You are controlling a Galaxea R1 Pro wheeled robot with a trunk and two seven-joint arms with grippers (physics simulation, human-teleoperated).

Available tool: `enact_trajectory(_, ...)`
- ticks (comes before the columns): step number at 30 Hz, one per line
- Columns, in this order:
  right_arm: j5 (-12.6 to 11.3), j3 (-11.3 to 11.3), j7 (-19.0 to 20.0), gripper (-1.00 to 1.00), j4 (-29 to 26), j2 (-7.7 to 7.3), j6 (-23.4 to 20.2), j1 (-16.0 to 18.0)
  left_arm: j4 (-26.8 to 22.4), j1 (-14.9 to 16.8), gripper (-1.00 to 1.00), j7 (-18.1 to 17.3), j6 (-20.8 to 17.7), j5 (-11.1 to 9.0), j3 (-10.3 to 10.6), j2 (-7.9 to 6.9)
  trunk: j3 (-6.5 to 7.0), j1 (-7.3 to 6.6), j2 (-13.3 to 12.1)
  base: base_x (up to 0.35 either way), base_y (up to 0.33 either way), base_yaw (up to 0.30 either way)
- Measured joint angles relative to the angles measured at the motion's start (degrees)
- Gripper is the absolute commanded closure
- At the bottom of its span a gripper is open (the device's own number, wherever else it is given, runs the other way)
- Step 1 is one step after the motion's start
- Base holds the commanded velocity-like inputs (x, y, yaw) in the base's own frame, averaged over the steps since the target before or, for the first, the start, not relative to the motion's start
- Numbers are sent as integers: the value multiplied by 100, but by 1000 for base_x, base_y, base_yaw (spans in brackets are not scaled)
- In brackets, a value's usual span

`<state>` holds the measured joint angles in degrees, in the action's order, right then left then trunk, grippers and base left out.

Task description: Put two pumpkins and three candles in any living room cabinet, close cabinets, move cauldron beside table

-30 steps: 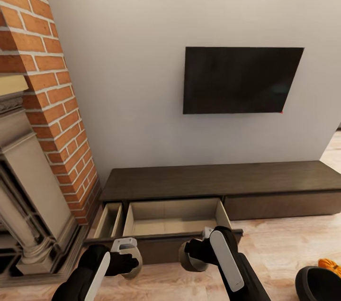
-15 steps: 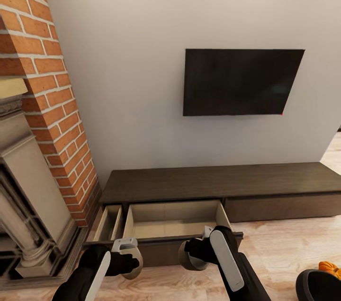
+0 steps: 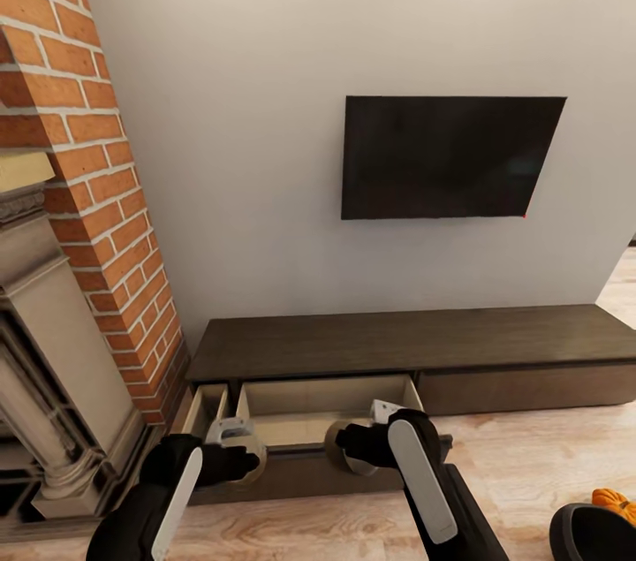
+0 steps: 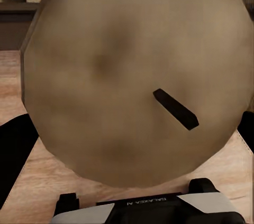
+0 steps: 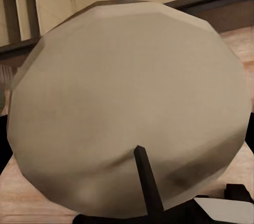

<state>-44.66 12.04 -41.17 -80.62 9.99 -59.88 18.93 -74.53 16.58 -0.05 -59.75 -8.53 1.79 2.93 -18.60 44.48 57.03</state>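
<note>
1. A candle (image 4: 132, 76) is gripped by the left gripper (image 3: 237, 448); a second candle (image 5: 127, 108) is gripped by the right gripper (image 3: 358, 446).
2. Both are held over the front edge of the cabinet (image 3: 397, 340), at its open drawers (image 3: 309, 406).
3. The cauldron (image 3: 594, 533) and a pumpkin (image 3: 617, 504) are seen on the floor, well apart from the cabinet.

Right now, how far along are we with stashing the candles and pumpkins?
Done: the cabinet has two drawers open; the wide drawer looks bare where visible.
In hand: the left tool grips the left candle and the right tool grips the right candle, at that drawer's front.
Left: drop both in, add the third candle and the pumpkins (one pumpkin sits by the cauldron), close up, and move the cauldron.
</note>
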Motion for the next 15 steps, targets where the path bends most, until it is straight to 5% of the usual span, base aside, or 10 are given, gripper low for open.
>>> enact_trajectory(4,-1,-4,2,100,5,0,0,0,-56,0,100,-3,4,32,-22,-25,0,0,0,54,0,0)
enact_trajectory(15,10,-29,8,100,7,0,-1,0,-66,-1,100,-5,5,30,-28,-21,0,-3,1,288,-10,0)
